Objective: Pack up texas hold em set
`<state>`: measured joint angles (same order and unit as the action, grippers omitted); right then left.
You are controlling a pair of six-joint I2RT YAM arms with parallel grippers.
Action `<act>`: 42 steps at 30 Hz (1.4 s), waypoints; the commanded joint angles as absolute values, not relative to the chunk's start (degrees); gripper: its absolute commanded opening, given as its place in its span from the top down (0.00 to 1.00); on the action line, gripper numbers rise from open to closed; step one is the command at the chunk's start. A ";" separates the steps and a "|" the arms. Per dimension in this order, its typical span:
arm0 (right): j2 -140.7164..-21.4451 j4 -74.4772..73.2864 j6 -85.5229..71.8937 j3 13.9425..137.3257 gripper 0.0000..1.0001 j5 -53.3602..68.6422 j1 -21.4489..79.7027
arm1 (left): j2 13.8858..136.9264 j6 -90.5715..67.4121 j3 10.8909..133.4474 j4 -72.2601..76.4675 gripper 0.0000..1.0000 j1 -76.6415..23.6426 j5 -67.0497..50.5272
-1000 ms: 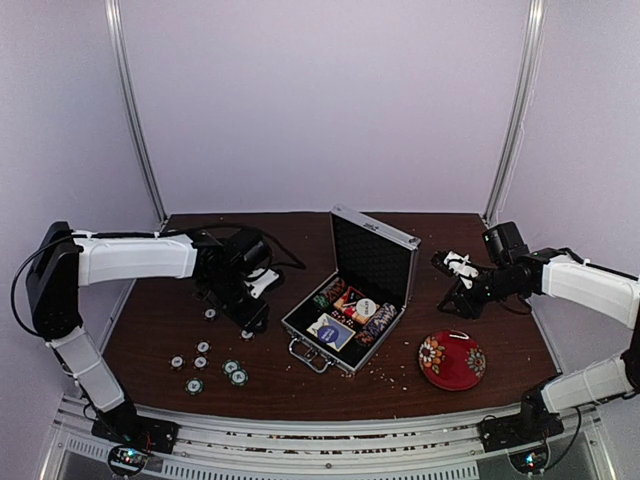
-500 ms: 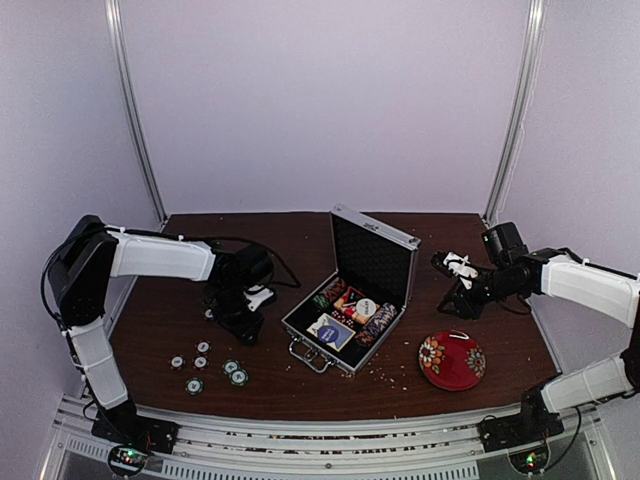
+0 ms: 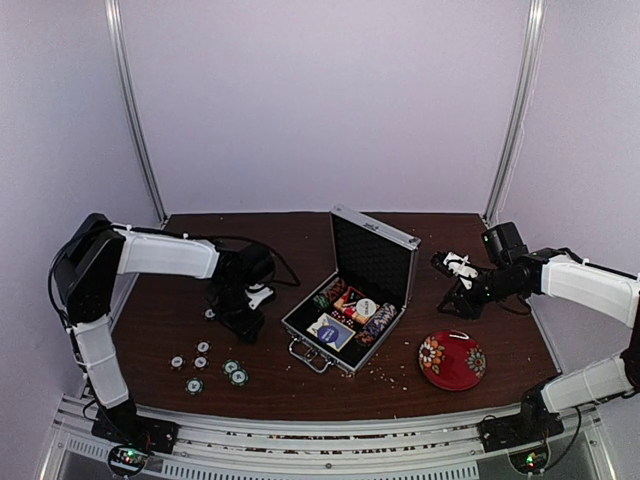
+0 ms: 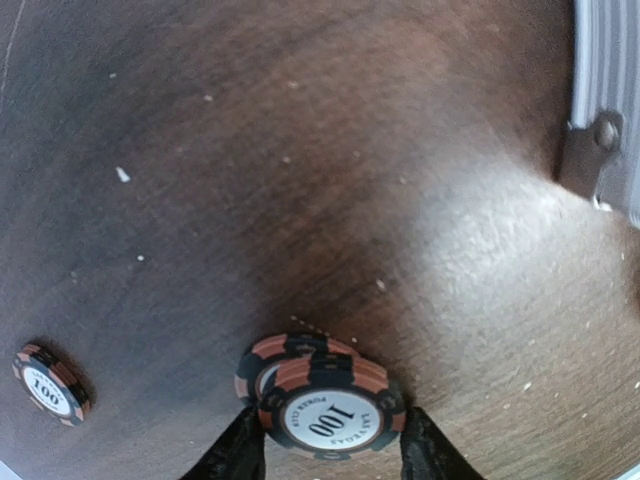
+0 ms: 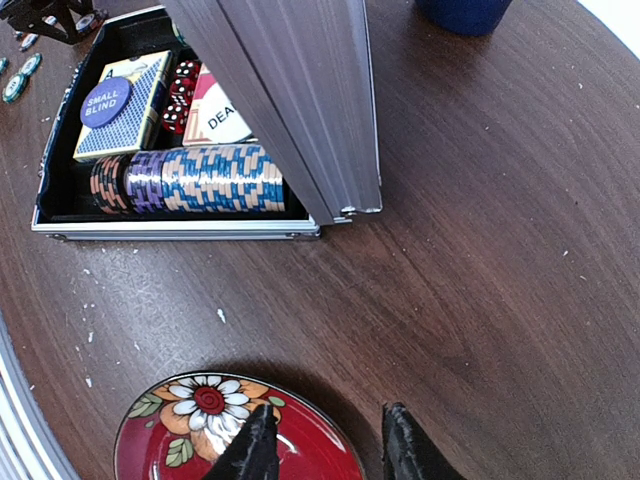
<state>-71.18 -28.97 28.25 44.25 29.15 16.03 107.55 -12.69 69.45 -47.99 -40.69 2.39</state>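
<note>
Top external view: a small silver briefcase (image 3: 372,258) stands open at the middle of a dark wooden table (image 3: 160,320), its black-lined lid upright and its handle toward the near edge. Inside it, the right wrist view shows a blue-and-cream card deck box (image 5: 145,90) lying flat with a round "SMALL BLIND" disc (image 5: 107,100) on top. Red dice (image 5: 180,95) and a white dealer button (image 5: 215,118) lie beside the box, and a row of poker chips (image 5: 200,180) stands on edge along the case's rim.

Left of the briefcase, six loose chips (image 3: 200,362) lie scattered toward the near edge. The left gripper (image 4: 330,440) is down at the table, just left of the briefcase. In the left wrist view its fingers (image 4: 240,455) stand on either side of a small stack of "100" chips (image 4: 330,415), close against the top chip's rim. Whether they press it cannot be told. Another "100" chip (image 4: 50,382) lies apart from the stack.

Right of the briefcase, a red floral bowl (image 3: 452,360) sits near the front. The right gripper (image 5: 325,440) hangs above the bowl's edge, its jaws apart with nothing between them. A dark blue mug (image 5: 465,12) shows beyond the briefcase's lid.
</note>
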 commanded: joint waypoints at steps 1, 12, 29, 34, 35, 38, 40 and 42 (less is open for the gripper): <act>-71.44 -29.43 28.56 44.44 0.64 29.64 15.79 | 108.93 -11.96 70.69 -47.63 0.48 -40.20 3.25; -71.68 -29.62 28.63 44.48 0.64 29.71 15.73 | 110.56 -9.84 70.27 -45.58 0.41 -38.46 0.80; -72.16 -29.86 28.74 44.64 0.64 29.94 15.80 | 113.01 -7.25 69.45 -41.44 0.55 -38.31 -4.88; -72.31 -29.84 28.83 44.71 0.64 30.01 15.77 | 111.56 -6.53 69.26 -41.51 0.68 -39.41 -6.78; -72.38 -29.88 28.87 44.70 0.64 29.98 15.76 | 110.89 -6.55 69.26 -41.61 0.69 -40.02 -7.00; -72.33 -29.96 28.83 44.74 0.64 29.97 15.76 | 108.22 -7.01 69.02 -41.96 0.72 -42.08 -8.51; -72.33 -29.97 28.87 44.74 0.64 30.03 15.78 | 106.37 -7.75 68.66 -42.28 0.73 -43.16 -9.25; -72.41 -29.97 28.90 44.82 0.64 30.06 15.76 | 104.61 -8.50 68.28 -42.87 0.73 -43.92 -9.95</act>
<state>-72.07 -29.41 28.34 44.25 29.58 16.03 108.01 -7.79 69.67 -43.92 -41.52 -4.45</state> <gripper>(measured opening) 0.362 0.377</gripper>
